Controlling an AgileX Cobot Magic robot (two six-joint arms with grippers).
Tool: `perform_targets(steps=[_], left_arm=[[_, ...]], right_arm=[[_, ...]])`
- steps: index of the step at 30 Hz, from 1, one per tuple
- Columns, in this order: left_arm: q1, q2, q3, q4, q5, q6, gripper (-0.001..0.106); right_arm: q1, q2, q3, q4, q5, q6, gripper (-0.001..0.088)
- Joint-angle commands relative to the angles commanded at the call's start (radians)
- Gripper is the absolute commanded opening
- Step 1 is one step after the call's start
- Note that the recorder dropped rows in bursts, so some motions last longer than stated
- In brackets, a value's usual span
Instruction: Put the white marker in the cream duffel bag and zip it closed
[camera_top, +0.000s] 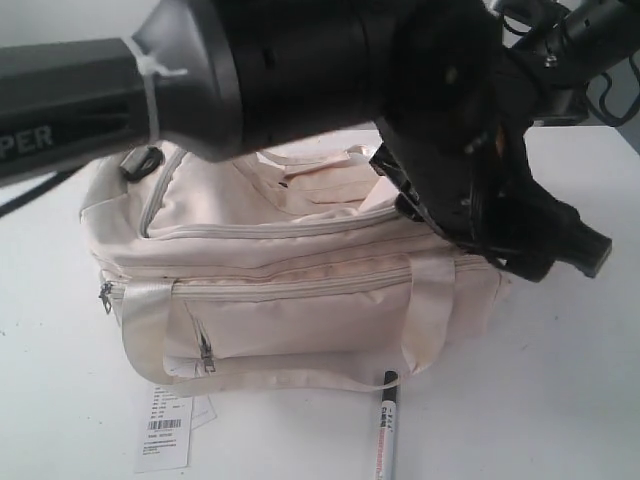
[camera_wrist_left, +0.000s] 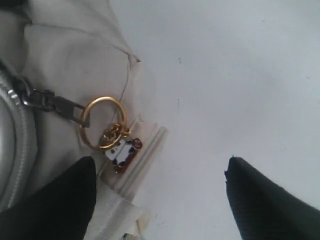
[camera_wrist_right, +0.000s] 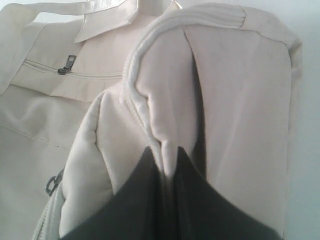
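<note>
White tabletop (camera_top: 560, 380). Large soft cream fabric duffel bag (camera_top: 300, 290) on it. Right gripper (camera_wrist_right: 167, 160): jaws together, pinching fold of bag fabric. Left gripper (camera_wrist_left: 159, 167): jaws apart, empty, beside gold ring zipper charm (camera_wrist_left: 102, 122). White paper barcode tag (camera_top: 168, 430) at bag front. Slim white black-capped marker (camera_top: 386, 430) on table, just before bag, outside it.

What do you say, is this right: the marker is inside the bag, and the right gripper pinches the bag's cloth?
One thing is wrong. The exterior view shows the marker on the table in front of the bag, not inside it. The right gripper does pinch the bag's cloth.
</note>
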Motion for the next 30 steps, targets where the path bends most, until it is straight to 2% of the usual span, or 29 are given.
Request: perform_targets(steps=[6, 13, 18, 23, 26, 30], left_arm=[[-0.075, 0.0, 0.088, 0.401, -0.066, -0.417, 0.075], [-0.075, 0.008, 0.157, 0.668, -0.079, -0.69, 0.075], [-0.075, 0.038, 0.157, 0.782, -0.147, -0.814, 0.075], [-0.075, 0.08, 0.157, 0.793, -0.121, -0.842, 0.072], [-0.075, 0.087, 0.157, 0.782, -0.095, -0.842, 0.056], [-0.075, 0.083, 0.157, 0.786, -0.077, -0.836, 0.021]], right_arm=[[0.0, 0.0, 0.0, 0.0, 0.0, 0.0, 0.0], [0.0, 0.0, 0.0, 0.0, -0.005, -0.005, 0.0], [0.0, 0.0, 0.0, 0.0, -0.005, -0.005, 0.0], [0.0, 0.0, 0.0, 0.0, -0.003, -0.005, 0.0], [0.0, 0.0, 0.0, 0.0, -0.003, -0.005, 0.0], [0.0, 0.0, 0.0, 0.0, -0.003, -0.005, 0.0]])
